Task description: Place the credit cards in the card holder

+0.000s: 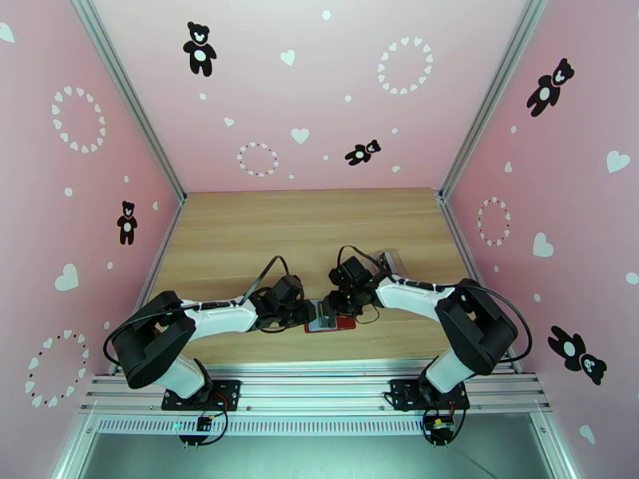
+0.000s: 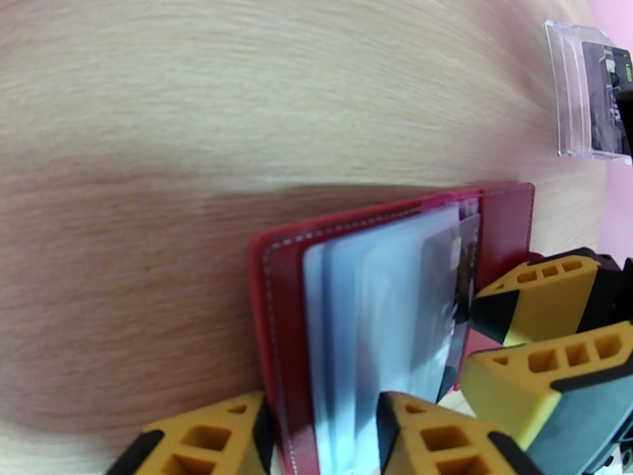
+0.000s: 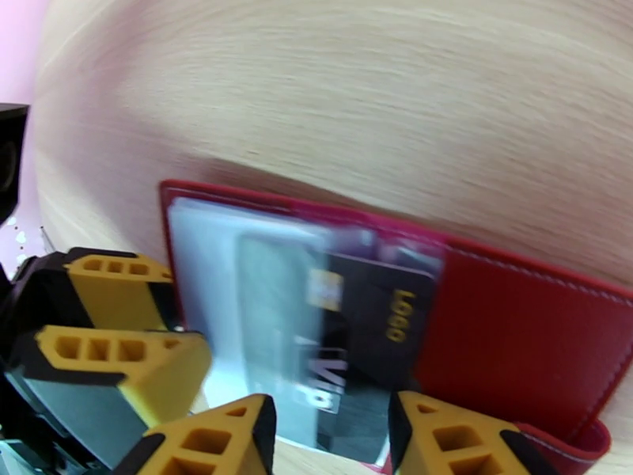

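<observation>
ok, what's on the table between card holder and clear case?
Bare table between card holder and clear case, left wrist view; from above, the right arm overhangs it.

I read gold lettering "Logo" on the dark grey thin rectangular card [image 3: 372, 310]. White letters beside it: "VI" legible, the remainder blurred.

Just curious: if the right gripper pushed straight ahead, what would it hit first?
Probably the holder: the open right gripper points at its clear pockets, right ahead.
</observation>
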`<state>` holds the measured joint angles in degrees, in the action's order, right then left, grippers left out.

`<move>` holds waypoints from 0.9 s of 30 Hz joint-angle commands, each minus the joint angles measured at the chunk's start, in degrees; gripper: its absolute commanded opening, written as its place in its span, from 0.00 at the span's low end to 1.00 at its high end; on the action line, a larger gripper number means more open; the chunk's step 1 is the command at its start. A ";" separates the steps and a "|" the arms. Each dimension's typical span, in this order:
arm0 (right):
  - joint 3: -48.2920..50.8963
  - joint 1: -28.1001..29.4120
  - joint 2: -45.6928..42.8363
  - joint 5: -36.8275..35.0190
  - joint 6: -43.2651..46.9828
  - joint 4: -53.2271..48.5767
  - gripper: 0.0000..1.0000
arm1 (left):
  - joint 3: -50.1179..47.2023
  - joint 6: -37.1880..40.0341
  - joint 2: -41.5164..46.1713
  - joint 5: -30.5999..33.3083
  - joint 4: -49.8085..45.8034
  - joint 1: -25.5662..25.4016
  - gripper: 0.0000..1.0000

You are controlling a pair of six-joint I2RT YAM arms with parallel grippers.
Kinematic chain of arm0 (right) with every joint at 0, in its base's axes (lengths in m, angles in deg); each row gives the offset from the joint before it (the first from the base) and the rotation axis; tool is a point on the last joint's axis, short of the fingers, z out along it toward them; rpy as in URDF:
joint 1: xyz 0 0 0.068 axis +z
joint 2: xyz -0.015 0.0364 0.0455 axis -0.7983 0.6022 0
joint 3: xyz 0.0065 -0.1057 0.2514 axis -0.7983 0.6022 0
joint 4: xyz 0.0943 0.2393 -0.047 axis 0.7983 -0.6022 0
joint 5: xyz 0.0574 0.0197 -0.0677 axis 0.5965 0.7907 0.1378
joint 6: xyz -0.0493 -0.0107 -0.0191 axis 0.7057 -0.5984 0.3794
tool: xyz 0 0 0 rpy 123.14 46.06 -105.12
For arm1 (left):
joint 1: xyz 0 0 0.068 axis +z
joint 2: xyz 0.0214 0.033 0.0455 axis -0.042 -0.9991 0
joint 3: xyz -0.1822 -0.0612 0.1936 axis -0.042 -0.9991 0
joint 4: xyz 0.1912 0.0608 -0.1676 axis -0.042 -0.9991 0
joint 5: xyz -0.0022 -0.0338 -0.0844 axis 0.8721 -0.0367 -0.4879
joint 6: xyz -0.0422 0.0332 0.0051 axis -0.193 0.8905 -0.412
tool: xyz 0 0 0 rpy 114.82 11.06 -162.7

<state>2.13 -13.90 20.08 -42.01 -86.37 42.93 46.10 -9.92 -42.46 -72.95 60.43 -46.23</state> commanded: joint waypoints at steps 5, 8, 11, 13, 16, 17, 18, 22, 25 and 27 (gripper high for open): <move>-0.30 0.98 1.52 3.56 -2.65 4.59 0.44 | 0.26 0.83 -1.59 0.84 -1.39 -1.10 0.40; -0.39 1.01 0.49 3.36 -2.30 4.04 0.44 | 0.26 0.86 -1.63 0.90 -1.37 -1.05 0.40; -1.26 1.07 -2.76 -2.26 0.01 -0.81 0.44 | 0.08 0.93 -1.35 1.00 -1.46 -1.04 0.40; -2.21 1.06 -3.93 -6.22 1.81 -4.76 0.44 | 0.08 0.93 -1.32 0.99 -1.41 -1.10 0.40; -2.32 0.92 -3.90 -8.43 2.52 -6.75 0.45 | -0.01 0.89 -1.24 0.85 -1.05 -1.10 0.40; -2.36 0.92 -3.63 -9.21 2.60 -7.25 0.45 | -0.07 0.86 -1.30 0.78 -0.87 -1.08 0.40; -2.29 0.97 -3.12 -9.64 2.70 -7.40 0.45 | -0.10 0.93 -1.29 0.72 -0.84 -1.10 0.40; -1.95 1.02 -0.74 -8.02 2.46 -6.33 0.46 | -0.10 1.02 -1.09 0.79 -1.20 -1.10 0.40; -1.75 1.02 -0.02 -7.01 2.13 -5.22 0.46 | -0.18 1.07 -0.89 0.85 -1.20 -1.10 0.40; -1.74 1.02 0.35 -6.58 2.09 -5.02 0.45 | -0.03 1.11 -0.96 0.90 -1.36 -1.08 0.40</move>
<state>0.99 -13.18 19.36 -48.91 -84.49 38.60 46.10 -9.70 -42.44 -72.34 60.43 -46.56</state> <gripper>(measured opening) 0.453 0.403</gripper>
